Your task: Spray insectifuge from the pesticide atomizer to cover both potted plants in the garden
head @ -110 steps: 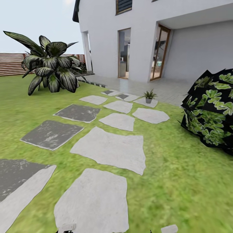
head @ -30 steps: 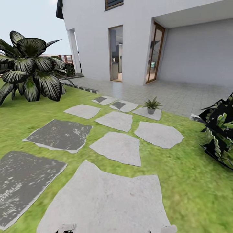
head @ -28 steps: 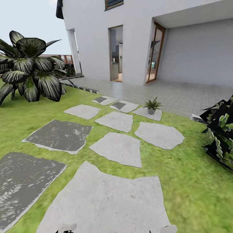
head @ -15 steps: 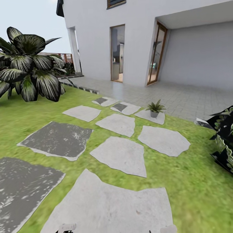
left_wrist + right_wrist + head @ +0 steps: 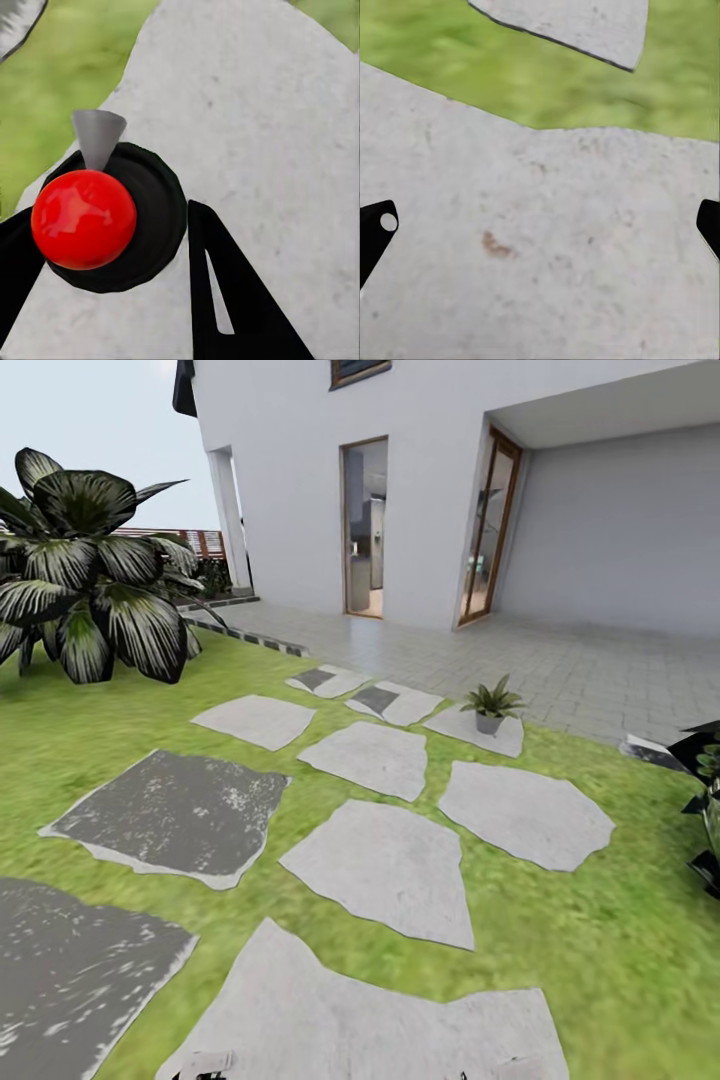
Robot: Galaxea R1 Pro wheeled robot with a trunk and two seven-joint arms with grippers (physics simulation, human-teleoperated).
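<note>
Carrying the atomizer clenched in the left gripper, right gripper spread empty, the robot is nearing a potted plant; next comes aiming.

Potted plant on far stepping stone, bush left, house behind

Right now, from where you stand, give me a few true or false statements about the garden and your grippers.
1. A small potted plant stands upright on a stepping stone. True.
2. The right gripper holds the pesticide atomizer. False: its jaws are wide open with nothing between them; the atomizer sits in the left gripper.
3. A big dark-leaved bush grows on the lawn at the left. True.
4. The potted plant lies tipped over on the grass. False: it is upright, on stone.
</note>
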